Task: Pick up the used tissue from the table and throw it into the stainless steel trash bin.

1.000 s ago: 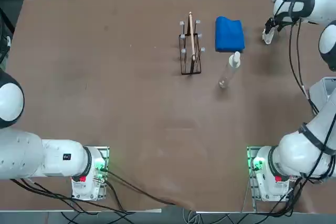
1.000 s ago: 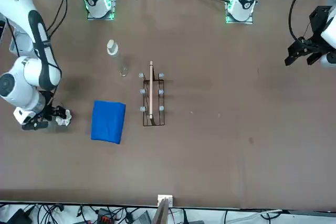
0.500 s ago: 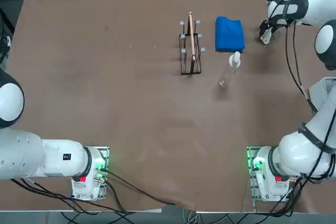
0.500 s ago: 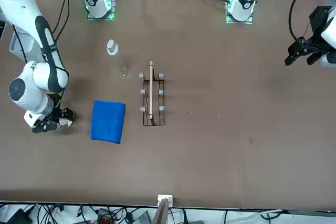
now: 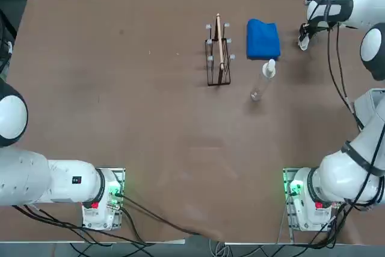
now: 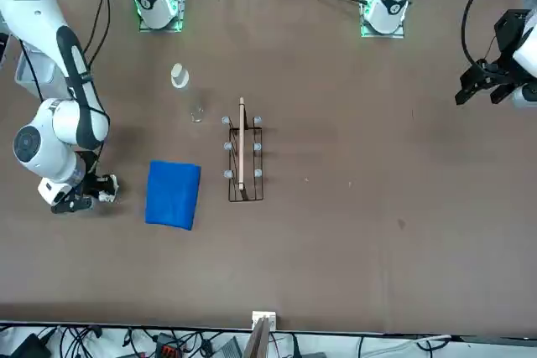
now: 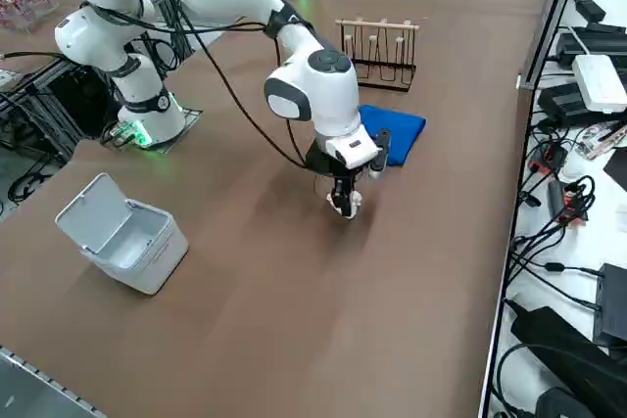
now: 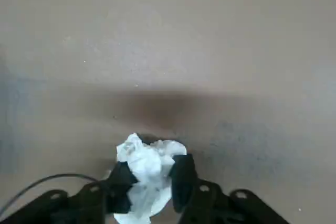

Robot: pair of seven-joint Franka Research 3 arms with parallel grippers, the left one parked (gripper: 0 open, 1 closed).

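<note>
One crumpled wad, the used tissue [image 8: 148, 174], pinched between the two fingers [image 8: 122, 182] of the right gripper [image 8: 149, 184], jaws clenched on it from both sides (white paper bulging out past the fingertips). Held low over the table [image 5: 150, 118] at its far right corner, just beside the blue cloth [image 5: 263, 38] but apart from it. Dark shadow on the brown surface right under the wad; contact with the tabletop not clear. Well apart, off the table's near right side: the stainless steel trash bin [image 7: 125, 239], lid tipped up and open. Between cloth and table centre, the brown wire rack [image 5: 218, 53]; just in front of the cloth, a clear bottle [image 5: 263, 78] with a white cap.
</note>
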